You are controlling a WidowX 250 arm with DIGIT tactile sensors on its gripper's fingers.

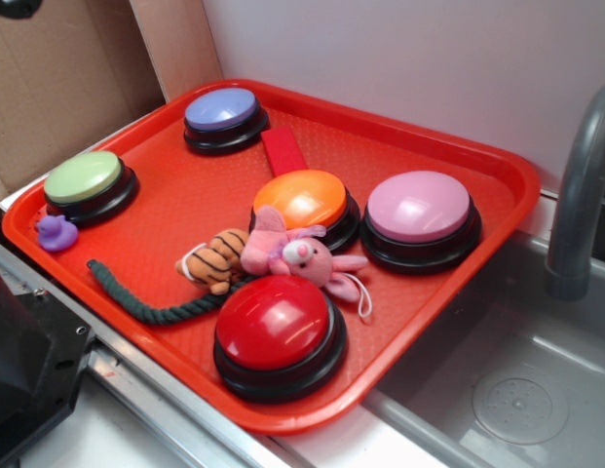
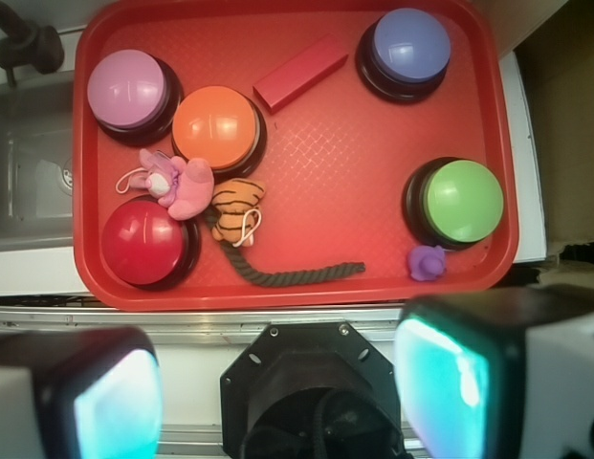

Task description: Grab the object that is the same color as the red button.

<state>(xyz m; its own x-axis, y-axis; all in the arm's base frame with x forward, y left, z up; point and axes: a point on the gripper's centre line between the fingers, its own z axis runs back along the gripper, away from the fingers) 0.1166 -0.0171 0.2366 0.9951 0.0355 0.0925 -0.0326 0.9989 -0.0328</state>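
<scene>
Gripper (image 2: pixel 277 382) (jaws spread) hangs well apart from the object (image 2: pixel 300 74).

Around the orange button (image 1: pixel 301 198): pink button (image 1: pixel 419 206) beside it, plush rabbit (image 1: pixel 300 255) and tiger (image 1: pixel 216 258) touching, purple duck (image 1: pixel 56 232) far off.

An orange-red tray (image 2: pixel 297 153) rests on a counter beside a sink (image 1: pixel 536 390). On the tray lie 5 dome buttons, red (image 2: pixel 143 241), orange (image 2: pixel 215 126), pink (image 2: pixel 129 88), blue-purple (image 2: pixel 407 46) and green (image 2: pixel 461 201), a dark-red block (image 2: pixel 300 73), a pink plush rabbit (image 2: pixel 182 184), a striped tiger toy (image 2: pixel 236 206), a dark rope (image 2: pixel 301 274) and a purple duck (image 2: pixel 429 262).
</scene>
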